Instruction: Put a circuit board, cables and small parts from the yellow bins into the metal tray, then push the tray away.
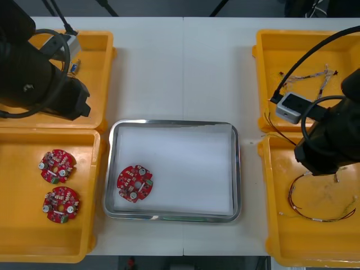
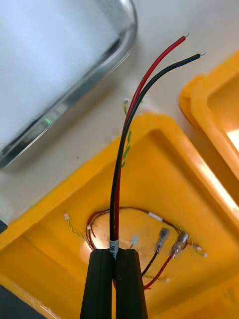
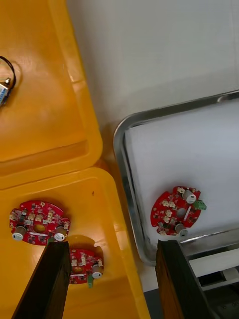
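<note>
My right gripper point(image 2: 115, 251) is shut on a red and black cable point(image 2: 119, 174), which rises straight from the fingers with its bare ends free. It hangs above the near right yellow bin point(image 2: 164, 164), where more cables point(image 2: 149, 239) lie. In the front view the right arm point(image 1: 329, 143) is over that bin point(image 1: 315, 247). The metal tray point(image 1: 239, 169), white inside, holds one round red circuit board point(image 1: 135, 183) near its front left corner. My left gripper point(image 3: 112, 244) stands open with nothing between its fingers, above the front right corner of the far left bin.
Two more red boards point(image 1: 57, 166) point(image 1: 61, 204) lie in the near left bin point(image 1: 22, 225). The far right bin point(image 1: 264, 84) holds twisted cables point(image 1: 306, 76). The left arm point(image 1: 34, 73) covers much of the far left bin. Bare table lies beyond the tray.
</note>
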Controlling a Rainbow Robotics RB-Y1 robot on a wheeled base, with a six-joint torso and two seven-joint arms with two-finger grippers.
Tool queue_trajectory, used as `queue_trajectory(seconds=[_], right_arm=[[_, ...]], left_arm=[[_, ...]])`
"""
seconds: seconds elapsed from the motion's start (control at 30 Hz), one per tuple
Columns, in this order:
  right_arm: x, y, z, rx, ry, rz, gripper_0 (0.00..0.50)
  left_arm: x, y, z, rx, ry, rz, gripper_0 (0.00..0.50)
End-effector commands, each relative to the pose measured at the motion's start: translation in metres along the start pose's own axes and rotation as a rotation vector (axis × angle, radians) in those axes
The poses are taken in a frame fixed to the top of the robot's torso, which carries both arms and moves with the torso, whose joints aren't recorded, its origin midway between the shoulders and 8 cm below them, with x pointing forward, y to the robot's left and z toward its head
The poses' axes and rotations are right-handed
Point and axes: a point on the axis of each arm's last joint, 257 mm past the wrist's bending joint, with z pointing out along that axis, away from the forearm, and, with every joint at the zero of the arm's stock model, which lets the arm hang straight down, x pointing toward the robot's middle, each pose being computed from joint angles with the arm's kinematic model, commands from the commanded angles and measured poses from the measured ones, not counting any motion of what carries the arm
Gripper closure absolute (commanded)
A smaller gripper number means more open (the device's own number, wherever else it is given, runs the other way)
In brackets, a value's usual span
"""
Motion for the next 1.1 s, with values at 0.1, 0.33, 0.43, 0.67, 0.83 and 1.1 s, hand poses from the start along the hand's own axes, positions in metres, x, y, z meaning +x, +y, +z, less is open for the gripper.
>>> queue_trajectory(seconds=[0.1, 0.33, 0.43, 0.67, 0.83, 1.1], right_arm=[[-0.036, 0.025, -0.007, 0.003, -0.052, -0.208, 0.5], [-0.066, 0.071, 0.006, -0.07, -0.085, -0.367, 0.5], [-0.079, 0.086, 0.012, -0.1, -0.097, -0.409, 0.5], [-0.099, 0.121, 0.027, -0.177, -0.101, -0.492, 0.5], [-0.101, 0.138, 0.04, -0.204, -0.076, -0.53, 0.5], [-0.096, 0.154, 0.074, -0.178, -0.036, -0.564, 0.5]], left_arm=[[-0.043, 0.045, -0.02, -0.054, -0.08, 0.027, 0.0], [-0.057, 0.093, -0.012, -0.093, -0.057, 0.124, 0.0], [-0.063, 0.111, -0.008, -0.104, -0.054, 0.153, 0.0], [-0.078, 0.146, -0.002, -0.127, -0.075, 0.221, 0.0], [-0.087, 0.174, 0.0, -0.163, -0.088, 0.275, 0.0], [-0.095, 0.205, 0.012, -0.19, -0.096, 0.355, 0.0]])
